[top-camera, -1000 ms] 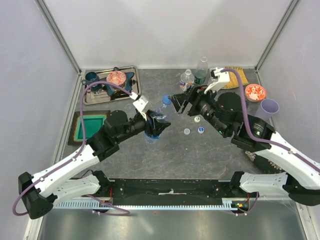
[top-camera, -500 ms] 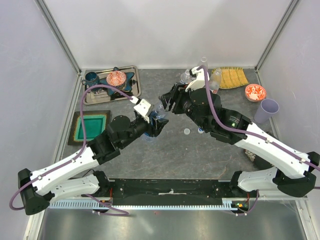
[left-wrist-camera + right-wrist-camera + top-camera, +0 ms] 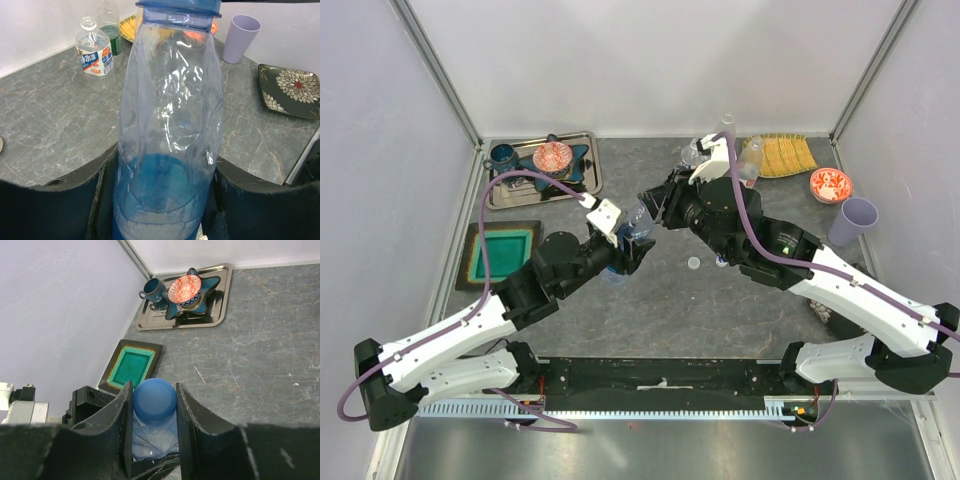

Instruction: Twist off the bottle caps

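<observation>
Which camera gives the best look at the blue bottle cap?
The right wrist view: the blue cap sits centred between two fingers. The left wrist view shows mostly bottle, only the cap's rim at the top edge. From above, the arms mostly hide it.

The two arms meet over the table's left-centre, the left gripper [image 3: 624,252] clamped round the blue bottle [image 3: 170,125] and the right gripper [image 3: 153,406] pinching its cap [image 3: 154,395], so together they bar the middle. In front of them the bare table [image 3: 670,320] lies open. Behind, a free strip runs between the metal tray [image 3: 578,188] and the labelled bottle [image 3: 94,50] beside the greenish bottle [image 3: 111,25]. Loose caps [image 3: 693,263] lie beside the right arm. The right side is crowded with the yellow plate [image 3: 785,155], red bowl [image 3: 830,184] and lilac cup [image 3: 852,220]; the green dish [image 3: 502,253] fills the left edge.
</observation>
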Motion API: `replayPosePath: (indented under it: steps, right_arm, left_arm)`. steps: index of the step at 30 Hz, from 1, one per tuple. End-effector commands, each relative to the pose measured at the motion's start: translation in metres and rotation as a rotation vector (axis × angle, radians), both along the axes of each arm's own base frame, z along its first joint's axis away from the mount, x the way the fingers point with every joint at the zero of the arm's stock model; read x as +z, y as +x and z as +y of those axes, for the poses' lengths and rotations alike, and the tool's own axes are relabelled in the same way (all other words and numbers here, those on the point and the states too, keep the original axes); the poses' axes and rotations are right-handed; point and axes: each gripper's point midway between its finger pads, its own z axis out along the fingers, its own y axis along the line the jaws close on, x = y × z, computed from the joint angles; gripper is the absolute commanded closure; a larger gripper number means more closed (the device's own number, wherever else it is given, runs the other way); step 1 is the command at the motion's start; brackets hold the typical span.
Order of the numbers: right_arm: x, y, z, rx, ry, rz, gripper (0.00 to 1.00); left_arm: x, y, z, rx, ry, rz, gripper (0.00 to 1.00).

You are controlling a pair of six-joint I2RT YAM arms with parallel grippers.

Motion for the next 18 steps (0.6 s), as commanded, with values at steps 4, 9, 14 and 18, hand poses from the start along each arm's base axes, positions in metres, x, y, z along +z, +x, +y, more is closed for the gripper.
replayPosePath:
  steps: [4,9,14,18]
  right_arm:
    - [0.007,-0.008,0.003,0.107,-0.084,-0.092,1.0]
    - [0.022,-0.038,0.003,0.325,-0.155,-0.221,1.0]
    - [0.028,-0.07,-0.001,0.502,-0.185,-0.283,1.0]
    - [0.026,-0.087,-0.001,0.597,-0.192,-0.298,1.0]
  left_arm:
    - [0.028,-0.023,-0.005,-0.136,-0.032,-0.071,0.5]
    - [0.051,-0.069,-0.018,-0.436,-0.079,-0.075,0.52]
    - [0.064,-0.103,-0.02,-0.677,-0.111,-0.024,0.52]
    - [0.072,-0.132,-0.021,-0.881,-0.133,-0.004,0.52]
